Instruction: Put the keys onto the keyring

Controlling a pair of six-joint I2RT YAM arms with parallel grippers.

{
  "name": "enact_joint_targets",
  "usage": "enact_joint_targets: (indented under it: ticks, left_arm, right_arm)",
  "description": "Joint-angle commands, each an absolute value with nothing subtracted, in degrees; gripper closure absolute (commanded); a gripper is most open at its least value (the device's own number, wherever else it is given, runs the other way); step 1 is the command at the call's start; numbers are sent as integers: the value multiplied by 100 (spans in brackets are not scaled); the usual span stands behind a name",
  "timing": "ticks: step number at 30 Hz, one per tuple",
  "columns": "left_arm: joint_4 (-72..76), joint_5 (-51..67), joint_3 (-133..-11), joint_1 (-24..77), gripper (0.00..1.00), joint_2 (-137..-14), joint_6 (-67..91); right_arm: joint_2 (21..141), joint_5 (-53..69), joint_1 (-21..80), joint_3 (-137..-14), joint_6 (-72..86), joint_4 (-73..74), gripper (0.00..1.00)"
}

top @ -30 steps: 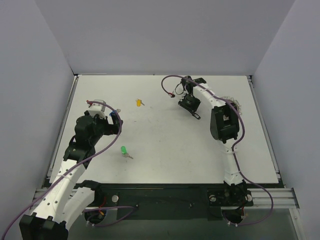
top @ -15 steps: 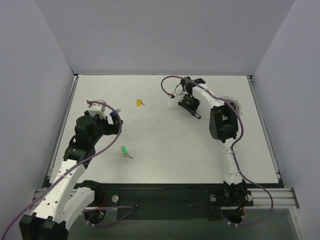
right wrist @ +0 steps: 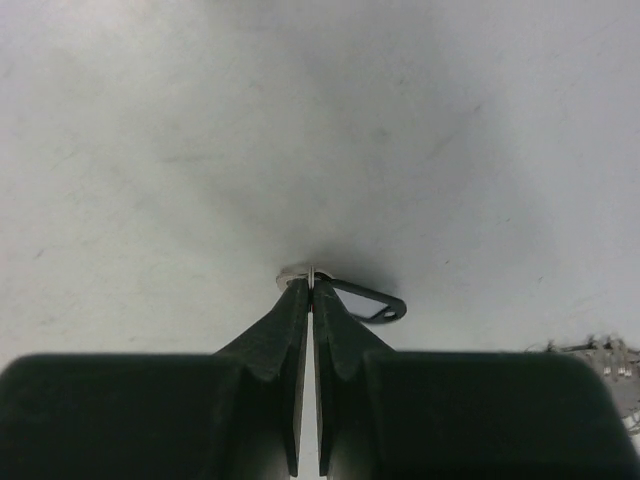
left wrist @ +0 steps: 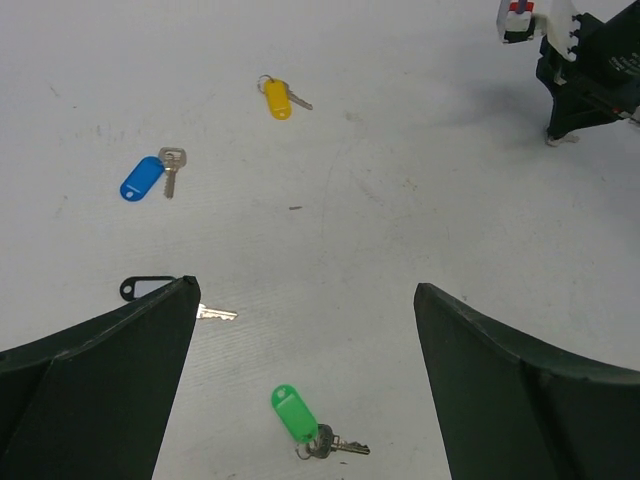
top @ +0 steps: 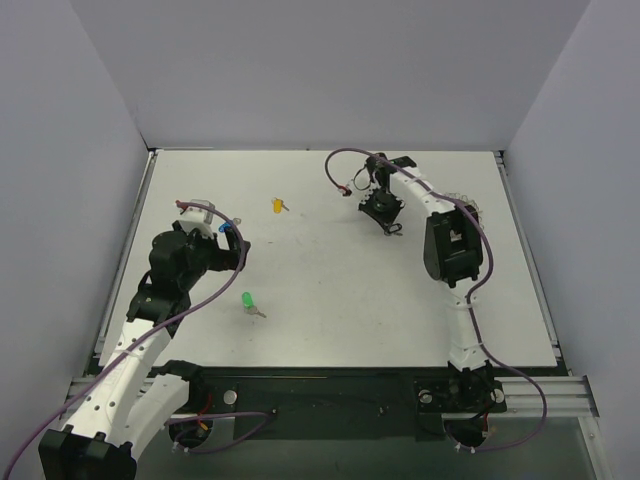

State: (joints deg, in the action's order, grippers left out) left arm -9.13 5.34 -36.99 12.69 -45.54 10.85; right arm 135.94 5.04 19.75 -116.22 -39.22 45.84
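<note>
Right wrist view: the right gripper (right wrist: 312, 283) pinches a black-framed tag (right wrist: 368, 301), jaws shut, near the middle of the table (top: 330, 270); keyring (right wrist: 595, 348) beside the right edge. Left gripper (left wrist: 305, 288) gapes, 4 tagged keys (left wrist: 143, 177) ahead.

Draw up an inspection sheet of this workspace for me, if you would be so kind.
Surface: white table, faintly scuffed.
Job's things: yellow key, blue key, green key and black-tagged key lie loose and apart; keyring partly in view beside the right gripper.
Clutter: nothing seen.
Grippers: left gripper open over the table; right gripper shut on second black-tagged key.
Cables: purple cables trail along both arms.
Surroundings: plain walls on three sides.
</note>
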Motion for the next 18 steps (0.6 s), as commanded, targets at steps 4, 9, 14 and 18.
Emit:
enact_joint_targets:
  ticks: [4,9,14,18]
  left_arm:
    - [304,2529,-3542,1388,11,-4342,1125]
    - [1378,3471,-3051,2002,27,-4272,1493]
    - [2626,2876,-2541,3651,41,-4306,1802]
    - [3373,1795,-2259,5094,48,-4710,1163]
  right_arm:
    - [11507,2150,1846,-10276,-3858,4834,100]
    - [10015,3470,1889,-8916,-4025,4869,100]
    - [8879,4736,2021,-7824,-4411,4887,100]
    - [8087,5597,2127,-7067,-5052,4834,100]
